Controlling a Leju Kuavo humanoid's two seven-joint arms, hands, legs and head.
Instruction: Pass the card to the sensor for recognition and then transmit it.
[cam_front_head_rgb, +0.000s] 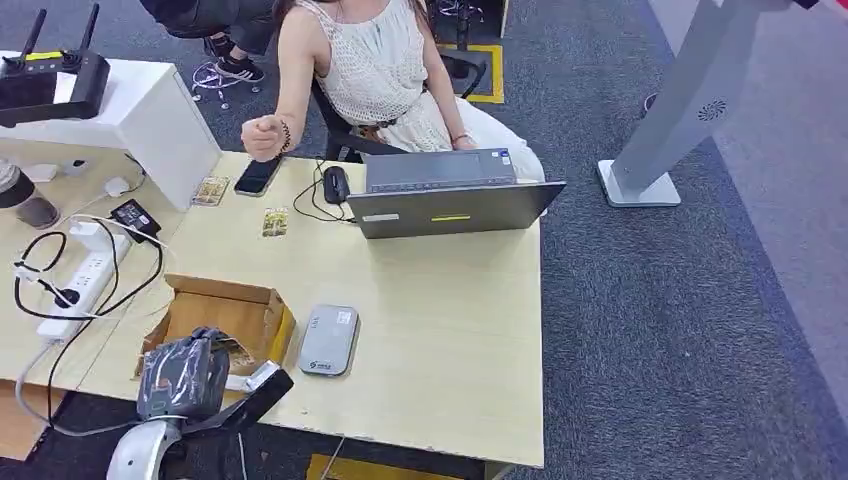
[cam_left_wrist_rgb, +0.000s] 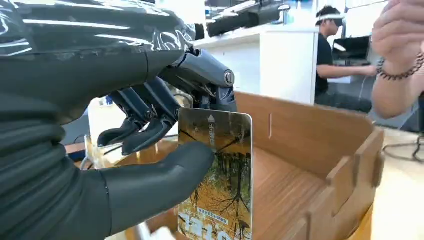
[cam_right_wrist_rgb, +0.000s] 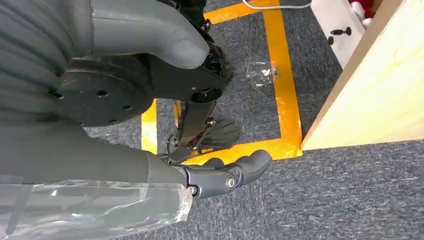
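My left hand (cam_front_head_rgb: 183, 378) hangs over the open cardboard box (cam_front_head_rgb: 243, 300) at the table's near left corner. In the left wrist view this hand (cam_left_wrist_rgb: 115, 150) pinches a card (cam_left_wrist_rgb: 222, 195) between thumb and fingers; the card, printed with an autumn forest, stands upright inside the box (cam_left_wrist_rgb: 320, 145). The grey flat sensor (cam_front_head_rgb: 328, 340) lies on the table just right of the box. My right hand (cam_right_wrist_rgb: 220, 177) hangs beside the table over the floor, fingers loosely apart and holding nothing.
A person sits at the far side behind a laptop (cam_front_head_rgb: 450, 195), one fist (cam_front_head_rgb: 262, 135) raised over the table. A phone (cam_front_head_rgb: 256, 176), two loose cards (cam_front_head_rgb: 275, 222), a mouse (cam_front_head_rgb: 336, 184), a power strip (cam_front_head_rgb: 80, 285) and cables lie at the left.
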